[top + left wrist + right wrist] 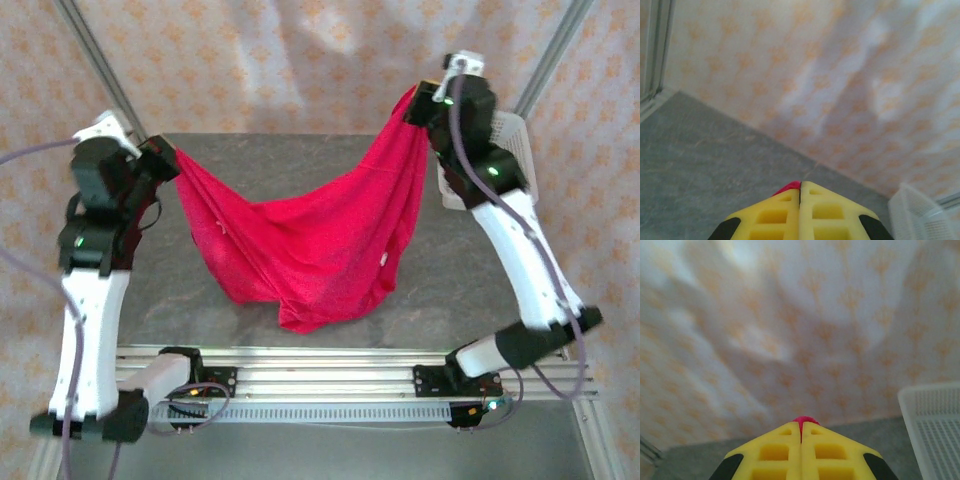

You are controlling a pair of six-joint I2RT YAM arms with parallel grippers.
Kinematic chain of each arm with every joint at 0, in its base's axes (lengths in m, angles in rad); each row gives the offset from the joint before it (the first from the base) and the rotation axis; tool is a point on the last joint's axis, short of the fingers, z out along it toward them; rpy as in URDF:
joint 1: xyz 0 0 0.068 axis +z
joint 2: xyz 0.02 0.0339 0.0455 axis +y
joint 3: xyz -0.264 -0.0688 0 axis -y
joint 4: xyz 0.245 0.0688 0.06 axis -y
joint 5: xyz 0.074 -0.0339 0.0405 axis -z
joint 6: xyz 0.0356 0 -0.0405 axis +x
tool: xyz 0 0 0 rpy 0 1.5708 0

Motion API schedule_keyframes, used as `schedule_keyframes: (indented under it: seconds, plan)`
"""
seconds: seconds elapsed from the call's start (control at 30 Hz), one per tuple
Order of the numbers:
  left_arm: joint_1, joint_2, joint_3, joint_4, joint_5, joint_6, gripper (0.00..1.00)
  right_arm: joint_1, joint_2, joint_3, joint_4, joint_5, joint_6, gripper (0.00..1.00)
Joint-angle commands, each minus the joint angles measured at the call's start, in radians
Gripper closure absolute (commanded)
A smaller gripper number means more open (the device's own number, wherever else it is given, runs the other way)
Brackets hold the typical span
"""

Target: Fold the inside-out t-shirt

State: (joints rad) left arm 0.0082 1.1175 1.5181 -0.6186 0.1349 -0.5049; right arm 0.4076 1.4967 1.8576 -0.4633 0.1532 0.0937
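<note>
Progress is at the lift-and-spread stage, and no fold is visible yet. The left gripper (168, 160), at the left of the frame, is clamped tight on one edge of the inside-out t-shirt (310, 240). The right gripper (420, 105), at upper right, is clamped on another edge and sits higher in the frame. Each wrist view shows a sliver of red cloth pinched at the closed tips. The garment sags between the two arms, and its bunched lower part appears to rest on the table (170, 300) at centre frame. By judgement, laying the cloth flat, smoothing it and making every fold all remain.
</note>
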Motion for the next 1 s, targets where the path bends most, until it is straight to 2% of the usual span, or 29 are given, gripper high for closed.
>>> schedule_keyframes:
  seconds: [0.0,0.1,0.13,0.17,0.2,0.27,0.3,0.37,0.43,0.53,0.6,0.77,0.97]
  plan:
    - [-0.002,0.178,0.007,0.062,-0.029,0.042,1.00,-0.064,0.138,0.013,0.054,-0.026,0.031,1.00]
    - [-0.002,0.373,0.111,0.044,0.002,0.046,1.00,-0.093,0.338,0.167,-0.018,-0.044,0.051,1.00]
    - [-0.002,0.431,0.160,0.015,0.015,0.053,0.95,-0.096,0.402,0.236,-0.065,-0.044,0.054,1.00]
    - [-0.002,0.491,0.220,-0.032,0.015,0.062,0.84,-0.098,0.475,0.331,-0.137,-0.043,0.062,0.96]
    - [-0.002,0.533,0.263,-0.073,0.003,0.068,0.64,-0.098,0.541,0.430,-0.217,-0.056,0.066,0.77]
    - [-0.002,0.564,0.282,-0.130,-0.038,0.072,0.47,-0.096,0.634,0.589,-0.362,-0.088,0.088,0.53]
    - [-0.002,0.559,0.265,-0.154,-0.064,0.069,0.43,-0.093,0.662,0.646,-0.430,-0.097,0.106,0.48]
    - [-0.002,0.517,0.172,-0.172,-0.092,0.055,0.42,-0.075,0.661,0.643,-0.501,-0.090,0.128,0.44]
    - [-0.002,0.435,0.010,-0.137,-0.098,0.029,0.45,-0.041,0.605,0.530,-0.508,-0.079,0.144,0.42]
    - [-0.006,0.291,-0.285,-0.015,-0.032,-0.039,0.53,0.023,0.447,0.193,-0.414,-0.108,0.180,0.42]
    - [-0.017,0.222,-0.455,0.072,0.055,-0.095,0.57,0.066,0.325,-0.063,-0.312,-0.164,0.216,0.42]
    - [-0.076,0.145,-0.681,0.169,0.120,-0.164,0.58,0.160,0.093,-0.553,-0.107,-0.349,0.310,0.44]
    - [-0.093,0.178,-0.816,0.268,0.147,-0.201,0.60,0.326,-0.036,-0.867,0.025,-0.447,0.414,0.53]
